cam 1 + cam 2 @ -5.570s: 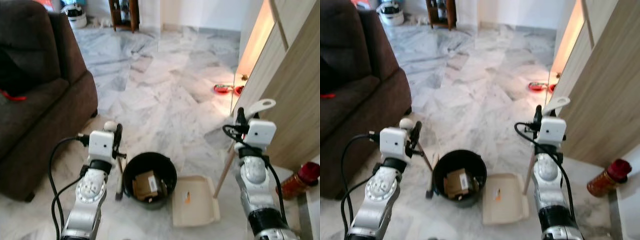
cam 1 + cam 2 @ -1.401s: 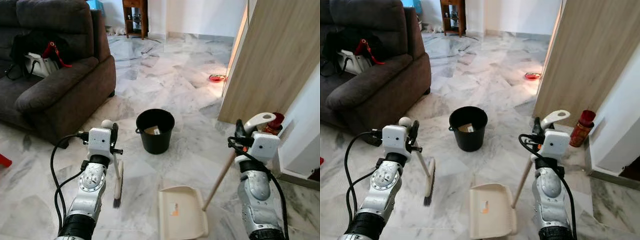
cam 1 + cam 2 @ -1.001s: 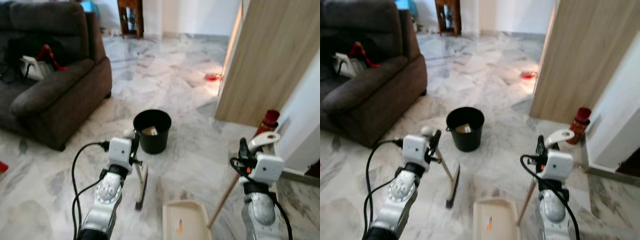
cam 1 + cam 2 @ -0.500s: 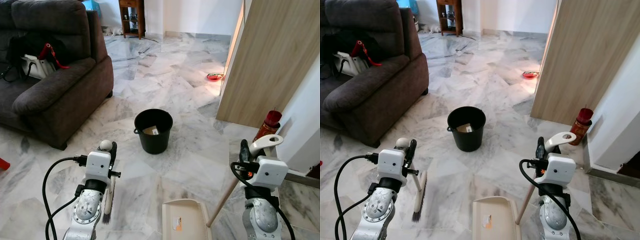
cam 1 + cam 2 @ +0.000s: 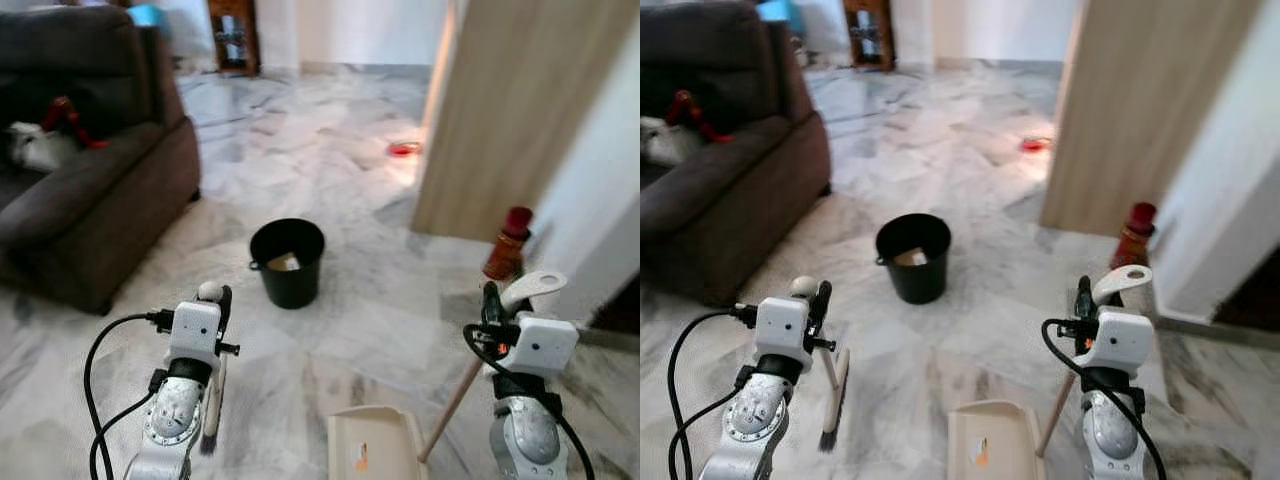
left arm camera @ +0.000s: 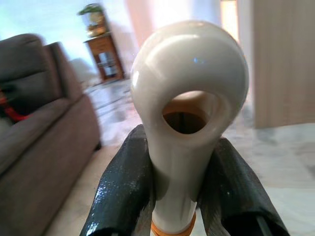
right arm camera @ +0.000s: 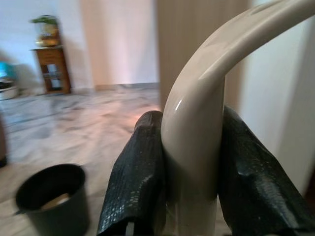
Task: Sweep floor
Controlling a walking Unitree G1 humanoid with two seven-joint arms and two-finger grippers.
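Left tool (image 6: 182, 196) is pinching the glossy cream ring-ended handle of the hand broom (image 5: 830, 395), bristles touching the veined marble floor (image 5: 330, 190). Right tool (image 7: 189, 167) is clamping the dustpan (image 5: 375, 450) by its curved beige handle, pan lying flat. Round black bucket (image 5: 287, 262) is standing beyond both.
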